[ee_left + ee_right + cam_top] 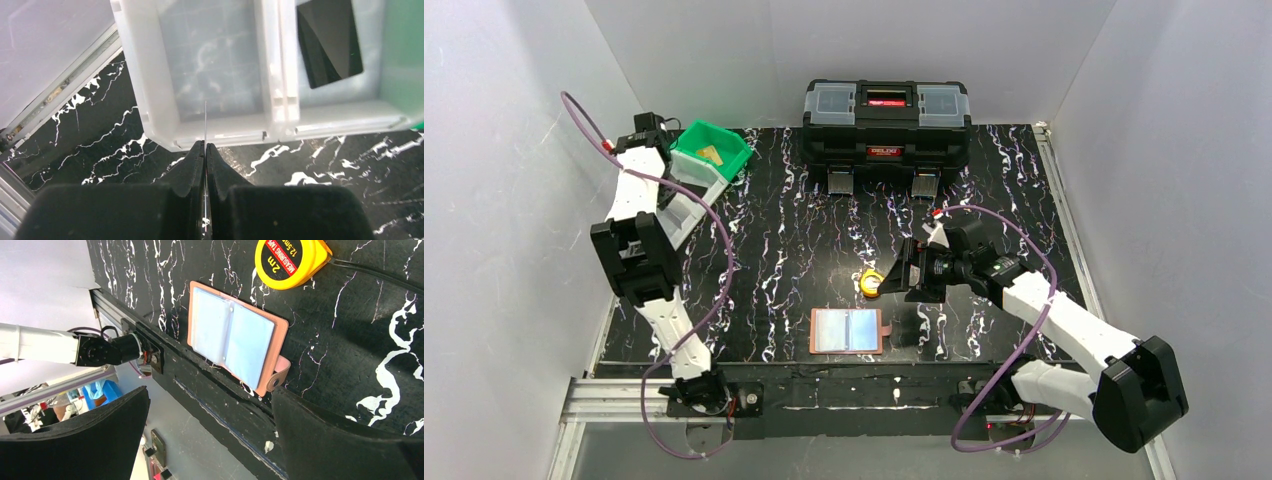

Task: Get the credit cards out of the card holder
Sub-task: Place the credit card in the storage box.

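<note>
The card holder [849, 331] [232, 335] lies open near the table's front edge, tan leather with pale blue sleeves showing and its snap tab [278, 376] to one side. My right gripper [210, 392] [904, 275] hangs open above and behind it, holding nothing. At the far left my left gripper [205, 146] is shut on a thin credit card [205, 122] seen edge-on, over the near rim of a white bin [155, 95]. A black card [330, 42] lies in the white section to the right. A gold card [712, 153] lies in the green bin [729, 160].
A round yellow tape measure [871, 282] [290, 260] sits just behind the card holder, close to my right gripper. A large black toolbox [886, 120] stands at the back centre. White walls close in the table on three sides.
</note>
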You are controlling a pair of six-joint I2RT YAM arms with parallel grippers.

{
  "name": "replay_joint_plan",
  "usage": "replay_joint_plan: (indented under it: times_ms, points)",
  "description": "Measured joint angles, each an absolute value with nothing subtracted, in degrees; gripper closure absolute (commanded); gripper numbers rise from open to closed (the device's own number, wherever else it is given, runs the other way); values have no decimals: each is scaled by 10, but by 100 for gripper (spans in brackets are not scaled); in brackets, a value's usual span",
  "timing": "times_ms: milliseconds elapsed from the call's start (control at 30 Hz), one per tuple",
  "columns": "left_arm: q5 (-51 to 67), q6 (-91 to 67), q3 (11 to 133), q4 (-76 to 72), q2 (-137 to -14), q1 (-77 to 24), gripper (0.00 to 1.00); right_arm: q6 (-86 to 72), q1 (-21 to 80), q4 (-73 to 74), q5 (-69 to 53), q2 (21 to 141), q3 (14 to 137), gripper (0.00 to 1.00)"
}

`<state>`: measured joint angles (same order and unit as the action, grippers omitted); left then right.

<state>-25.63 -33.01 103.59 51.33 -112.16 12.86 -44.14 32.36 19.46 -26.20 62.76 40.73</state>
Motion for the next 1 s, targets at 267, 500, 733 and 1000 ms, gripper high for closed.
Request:
replay_joint_plan:
  times_ms: [267, 500, 733, 1000]
  points:
    - [-262, -319, 1074, 514, -1171, 173, 100, -437, 324, 191, -271, 635, 407, 2]
    - [-262, -310, 1110, 513, -1206, 190, 93, -437, 324, 182, -274, 642, 407, 2]
    - [-259, -304, 1134, 516, -1227, 190, 64, -437, 324, 179, -276, 642, 407, 2]
    - [-235, -301, 1153, 519, -1227, 191, 41, -437, 324, 179, -276, 642, 407, 2]
